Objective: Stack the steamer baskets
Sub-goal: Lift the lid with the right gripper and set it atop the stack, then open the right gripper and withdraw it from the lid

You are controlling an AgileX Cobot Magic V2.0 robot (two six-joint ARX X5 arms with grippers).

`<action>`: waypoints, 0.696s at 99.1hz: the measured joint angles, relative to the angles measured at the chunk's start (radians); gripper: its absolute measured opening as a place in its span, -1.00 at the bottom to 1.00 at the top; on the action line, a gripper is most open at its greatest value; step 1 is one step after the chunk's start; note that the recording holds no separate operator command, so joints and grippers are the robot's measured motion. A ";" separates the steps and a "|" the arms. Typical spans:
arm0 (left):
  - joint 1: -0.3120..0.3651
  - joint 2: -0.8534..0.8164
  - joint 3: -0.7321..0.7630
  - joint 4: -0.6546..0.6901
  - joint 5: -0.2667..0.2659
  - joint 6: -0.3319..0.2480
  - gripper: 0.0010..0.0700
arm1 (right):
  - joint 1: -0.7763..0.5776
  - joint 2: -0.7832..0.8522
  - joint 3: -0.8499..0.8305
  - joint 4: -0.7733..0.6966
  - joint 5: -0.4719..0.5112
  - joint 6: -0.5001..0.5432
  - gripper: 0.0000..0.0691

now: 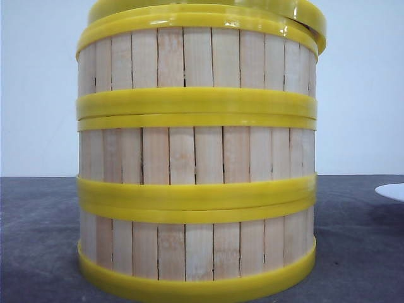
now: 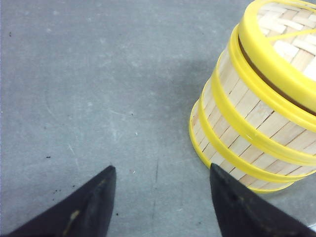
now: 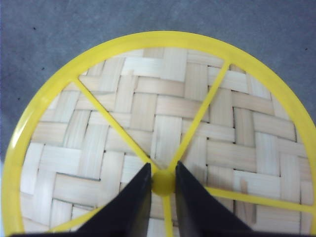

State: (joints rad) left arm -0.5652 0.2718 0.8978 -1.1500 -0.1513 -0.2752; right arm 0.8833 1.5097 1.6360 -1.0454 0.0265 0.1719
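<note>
Three round steamer baskets of pale wooden slats with thick yellow plastic rims are standing as one tower on the grey table, and a fourth yellow-rimmed piece with a woven bamboo panel is sitting slightly askew on top. The right gripper is pinching the small yellow hub directly between its black fingers, where several thin spokes meet. That hub is looking like the sensible hold: central, so the piece should be hanging level, though smooth plastic may be slipping under a light squeeze. The piece is appearing light and stiff, its thin weave likely fragile under pressure. The left gripper is hanging with fingers spread apart over bare table, the tower standing just beyond its right finger. A white plate is lying well off to the side.
</note>
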 joint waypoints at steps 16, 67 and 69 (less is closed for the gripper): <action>0.000 0.000 0.000 0.000 0.000 -0.001 0.00 | 0.014 0.003 0.000 0.006 -0.009 -0.003 -0.84; 0.000 0.000 0.000 -0.002 0.000 -0.002 0.00 | 0.013 0.003 0.000 0.007 -0.009 -0.010 -0.84; 0.000 0.000 0.000 -0.002 0.000 -0.002 0.00 | 0.013 0.003 0.000 0.007 -0.009 -0.010 -0.84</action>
State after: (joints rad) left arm -0.5652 0.2718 0.8978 -1.1519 -0.1513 -0.2775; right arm 0.8967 1.5127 1.6360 -1.0386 0.0177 0.1619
